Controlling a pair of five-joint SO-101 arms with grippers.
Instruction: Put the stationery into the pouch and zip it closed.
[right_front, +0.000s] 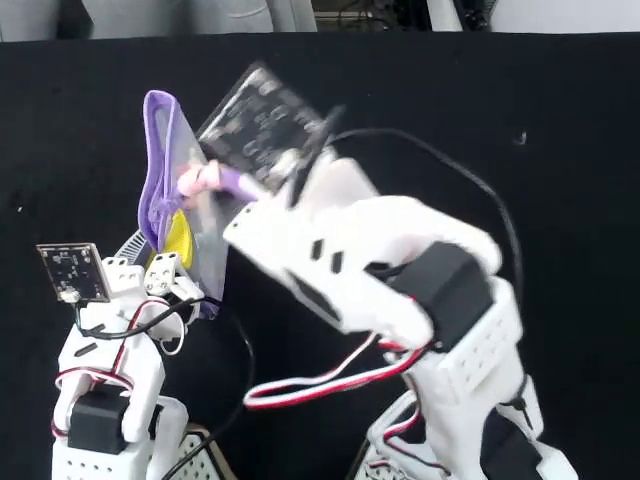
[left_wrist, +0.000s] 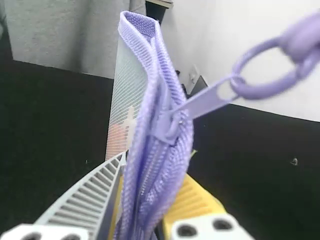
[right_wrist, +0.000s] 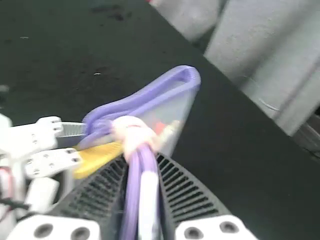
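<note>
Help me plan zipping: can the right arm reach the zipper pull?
Yes: the zipper pull juts out from the pouch, and the right tool is already gripping it.

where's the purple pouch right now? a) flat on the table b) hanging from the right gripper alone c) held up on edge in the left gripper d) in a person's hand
C: the pouch stands on edge off the table, its lower end clamped in the left gripper, while the right gripper pinches only its zipper pull.
</note>
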